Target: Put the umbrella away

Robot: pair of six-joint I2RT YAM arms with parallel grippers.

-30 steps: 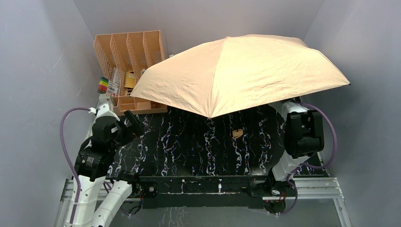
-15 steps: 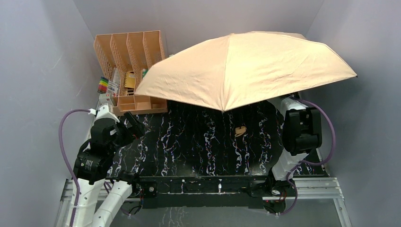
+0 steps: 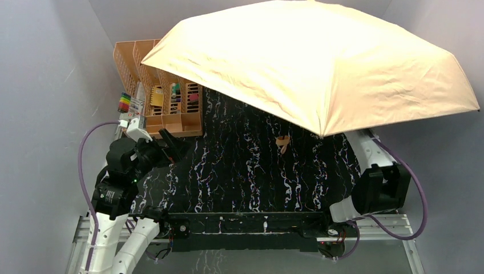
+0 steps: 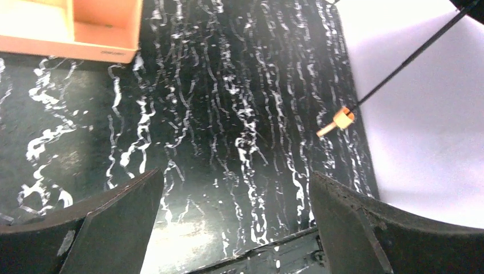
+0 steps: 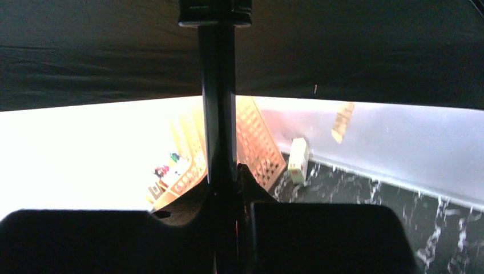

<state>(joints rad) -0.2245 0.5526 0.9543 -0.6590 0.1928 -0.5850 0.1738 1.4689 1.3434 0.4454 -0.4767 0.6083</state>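
Our right claw (image 5: 225, 208) pinches the umbrella (image 3: 319, 63) by its dark shaft (image 5: 220, 114), open and tilted above the worktop (image 3: 240, 177); our left claw (image 4: 234, 180) gapes wide, holding nothing; we fear it may twist in that thin grip and sweep the organizer (image 3: 171, 123).

The umbrella (image 3: 319, 63) spreads above the table (image 3: 240, 177), overlapping the organizer (image 3: 171, 123) at back-left.

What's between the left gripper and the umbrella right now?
Nothing visible. The left gripper is open over the marbled table, and only its bare surface lies between it and the open umbrella, whose shaft the right gripper grips.
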